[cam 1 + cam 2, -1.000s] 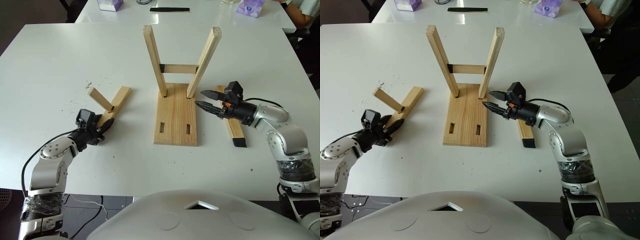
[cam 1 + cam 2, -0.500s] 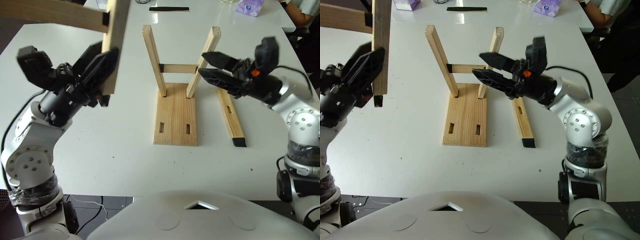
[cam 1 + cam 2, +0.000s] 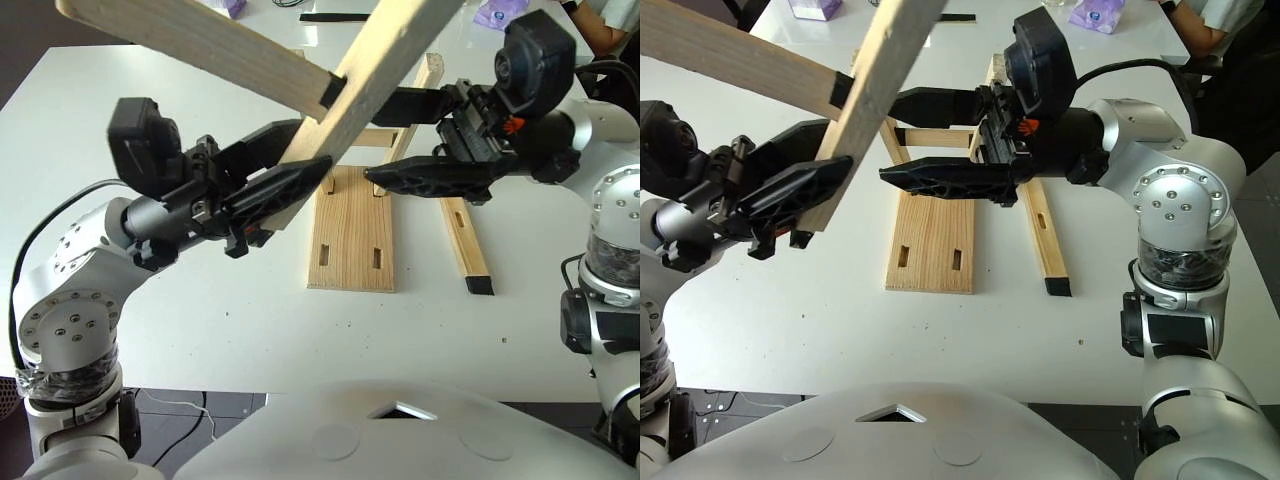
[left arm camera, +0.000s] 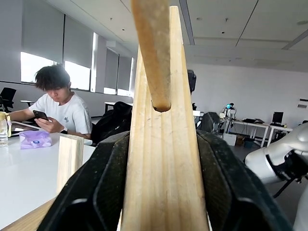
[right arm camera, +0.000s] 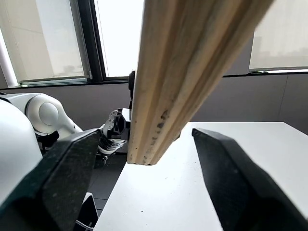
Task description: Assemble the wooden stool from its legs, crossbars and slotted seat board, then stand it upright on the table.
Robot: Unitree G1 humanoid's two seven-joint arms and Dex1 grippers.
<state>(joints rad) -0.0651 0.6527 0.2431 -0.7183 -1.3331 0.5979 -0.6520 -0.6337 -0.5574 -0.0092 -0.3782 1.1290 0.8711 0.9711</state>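
Note:
The slotted seat board point(image 3: 352, 235) lies flat mid-table, with two legs and a crossbar point(image 3: 360, 137) standing in its far slots. My left gripper point(image 3: 312, 150) is shut on a single leg with a crossbar, held high over the board and tilted. The wrist view has that leg point(image 4: 163, 144) clamped between both fingers point(image 4: 101, 192). My right gripper point(image 3: 372, 140) is open beside the raised leg point(image 5: 183, 72), one finger point(image 5: 67, 178) on each side and not touching it. A loose wooden bar point(image 3: 465, 245) lies on the table right of the board.
The white table point(image 3: 150, 290) has bare room left and front of the board. On the far table lie a black strip point(image 3: 340, 18) and a purple packet point(image 3: 500, 15). Both grippers face each other above the board.
My left arm has swung the leg with its crossbar right and tilted it over the board. The right gripper has risen and moved left, fingers spread around the raised leg.

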